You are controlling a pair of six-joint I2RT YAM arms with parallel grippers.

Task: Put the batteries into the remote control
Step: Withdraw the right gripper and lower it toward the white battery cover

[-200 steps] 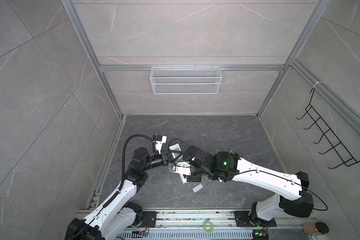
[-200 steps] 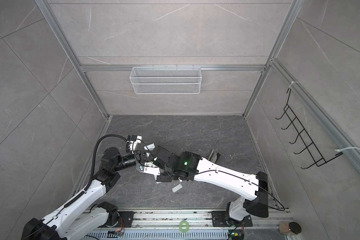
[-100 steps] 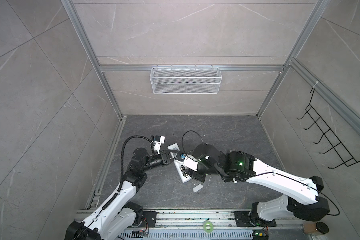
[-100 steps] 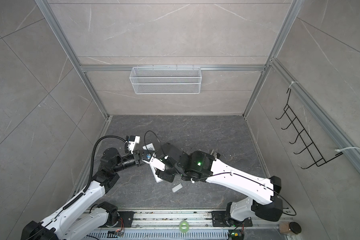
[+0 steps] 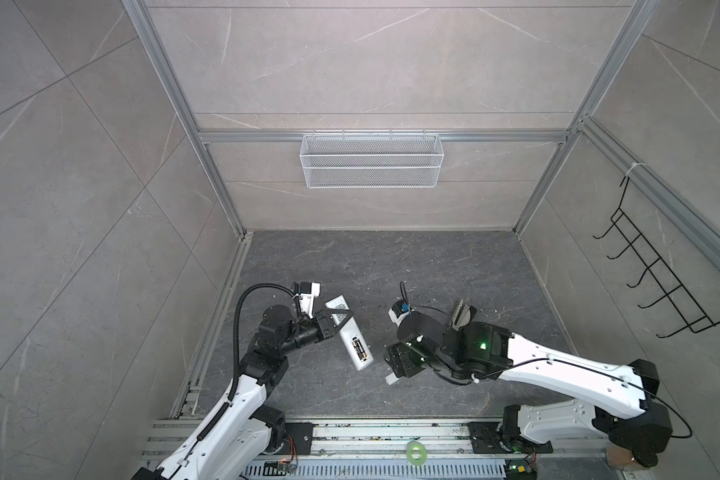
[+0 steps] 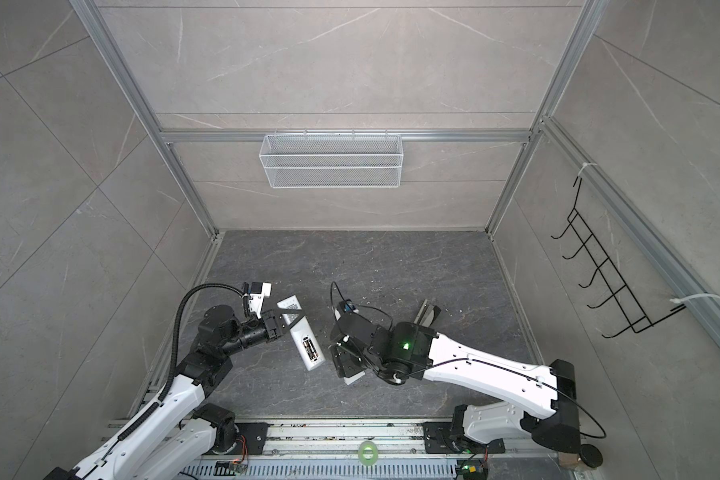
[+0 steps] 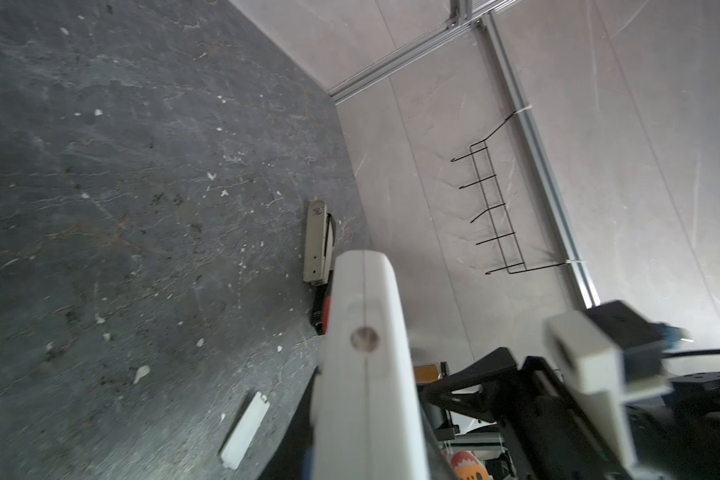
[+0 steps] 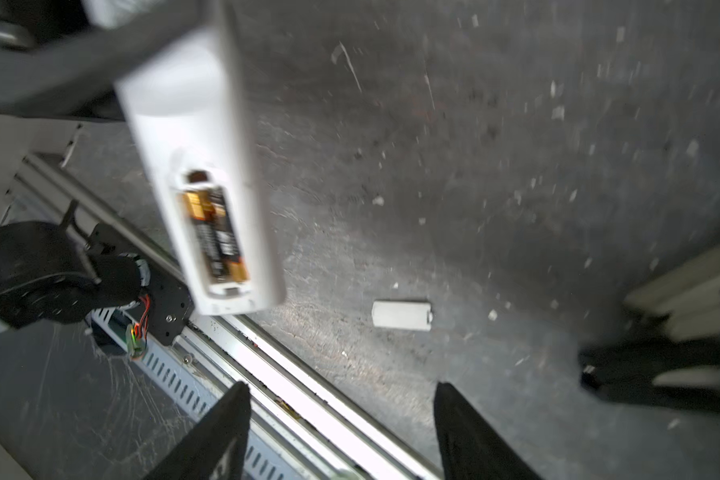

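Left gripper: jaws clamped across the remote control near its far end; the grip also shows in a top view.
Remote control appears lifted off the floor, plain back up, slanting down toward the front rail; battery bay open.
Batteries: two cells side by side in the bay, gold ends showing; seen as a small dark patch in both top views.
Right gripper: jaws standing well apart, nothing between them; it hangs just beside the remote's near end, not touching.
Battery cover: small white rectangle flat on the floor, apart from the remote; in a top view it is partly hidden under the right gripper.
Stapler lies further right on the floor, behind the right arm; white crumbs are scattered about.
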